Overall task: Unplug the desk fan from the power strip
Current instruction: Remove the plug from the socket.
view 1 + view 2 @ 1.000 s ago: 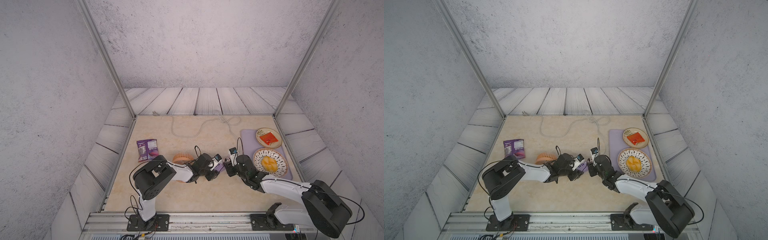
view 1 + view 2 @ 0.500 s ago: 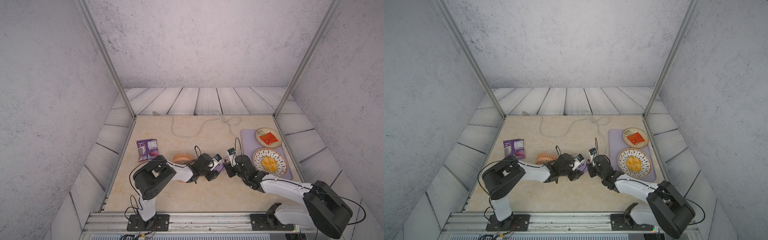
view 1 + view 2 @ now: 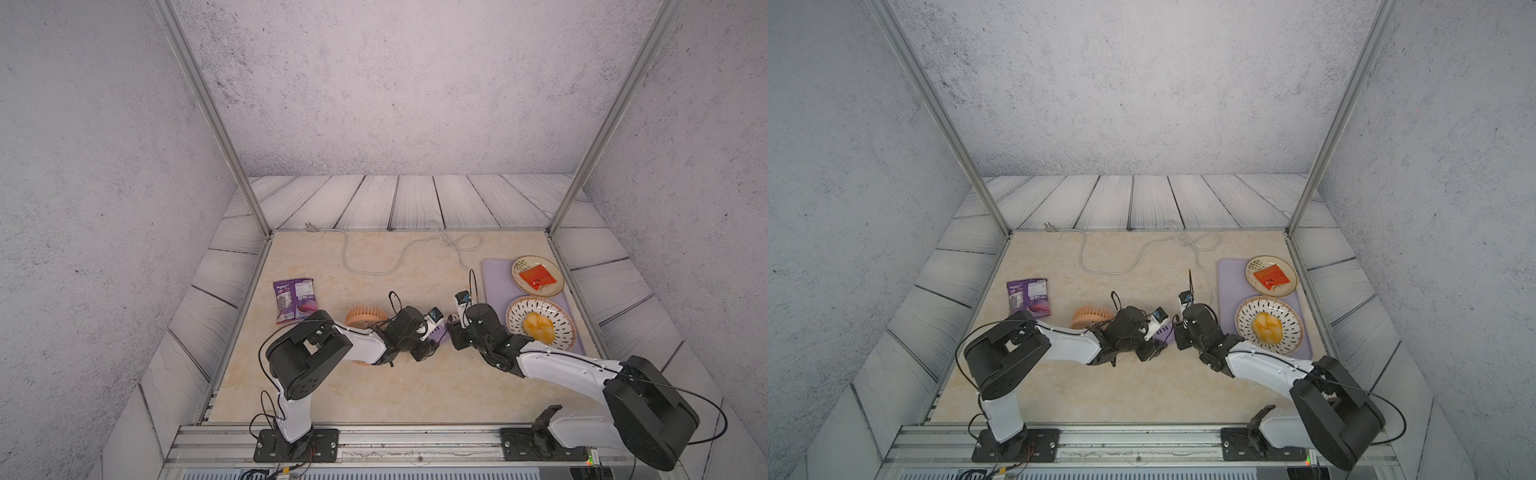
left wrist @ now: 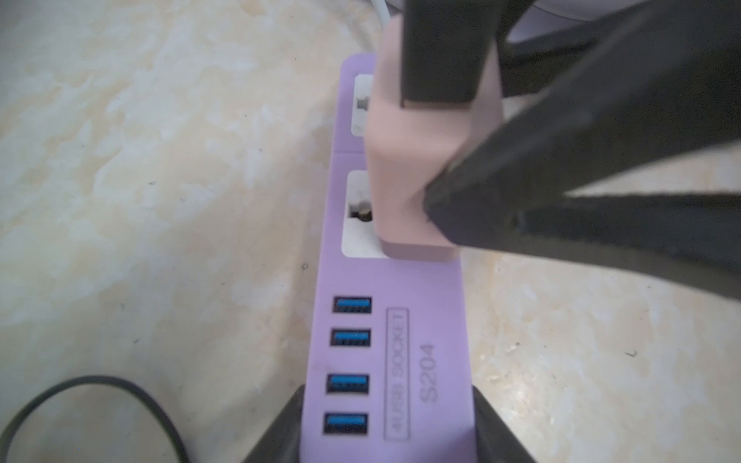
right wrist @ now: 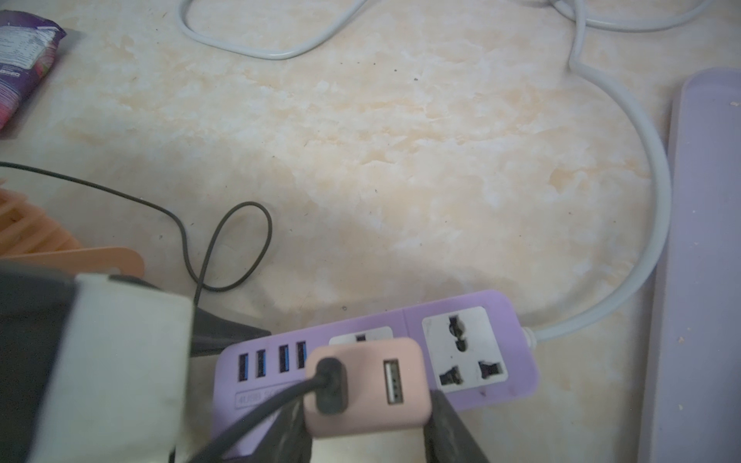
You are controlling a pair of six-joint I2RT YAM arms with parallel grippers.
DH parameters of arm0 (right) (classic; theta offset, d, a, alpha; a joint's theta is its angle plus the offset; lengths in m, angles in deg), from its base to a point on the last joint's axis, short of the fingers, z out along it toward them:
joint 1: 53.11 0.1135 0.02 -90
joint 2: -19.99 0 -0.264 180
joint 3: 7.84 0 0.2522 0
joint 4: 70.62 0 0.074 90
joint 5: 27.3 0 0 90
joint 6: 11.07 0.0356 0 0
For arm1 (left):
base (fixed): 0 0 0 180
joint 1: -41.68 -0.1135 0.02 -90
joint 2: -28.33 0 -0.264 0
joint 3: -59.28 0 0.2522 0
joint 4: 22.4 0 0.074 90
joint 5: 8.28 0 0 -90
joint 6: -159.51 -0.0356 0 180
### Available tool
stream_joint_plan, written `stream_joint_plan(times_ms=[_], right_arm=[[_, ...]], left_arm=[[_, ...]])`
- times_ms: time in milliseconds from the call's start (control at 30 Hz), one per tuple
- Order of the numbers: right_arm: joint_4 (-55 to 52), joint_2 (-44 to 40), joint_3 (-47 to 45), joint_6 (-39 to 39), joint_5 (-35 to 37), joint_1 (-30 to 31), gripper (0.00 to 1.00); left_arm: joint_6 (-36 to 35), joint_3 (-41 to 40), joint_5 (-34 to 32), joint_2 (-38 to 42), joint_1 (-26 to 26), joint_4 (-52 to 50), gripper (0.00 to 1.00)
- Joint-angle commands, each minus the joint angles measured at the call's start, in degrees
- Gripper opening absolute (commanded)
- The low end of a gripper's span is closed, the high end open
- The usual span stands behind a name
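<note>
Right wrist view: the right gripper (image 5: 367,425) pinches the pink-beige plug (image 5: 373,385) from two sides, over a socket of the power strip (image 5: 517,360); whether its pins are still inside, I cannot tell. Left wrist view: the left gripper (image 4: 387,437) is clamped on the strip's USB end. The desk fan (image 3: 365,321) sits on the table (image 3: 374,395), near the left gripper.

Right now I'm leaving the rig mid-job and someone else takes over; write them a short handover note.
Left gripper: shut on the power strip at its USB end.
Right gripper: shut on the plug, at the socket next to the USB ports.
Desk fan stands by the left arm.
Done: both grips set.
Left: pull the plug clear; whether its prongs are out yet cannot be told.
</note>
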Motion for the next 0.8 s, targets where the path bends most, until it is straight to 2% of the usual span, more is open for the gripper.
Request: stream_joint_plan(times_ms=[0, 433, 767], right_arm=[[1.2, 0.4, 1.7, 2.0, -2.9, 0.3, 0.14], [-1.9, 0.2, 2.8, -4.1, -3.2, 1.6, 0.14], [-1.6, 0.0, 2.7, -1.9, -3.2, 1.8, 0.14]], left_arm=[[0.7, 0.4, -1.1, 0.4, -0.2, 1.9, 0.00], [0.6, 1.3, -0.9, -0.2, -0.2, 1.3, 0.00], [0.1, 1.6, -1.2, 0.0, -0.2, 0.4, 0.00]])
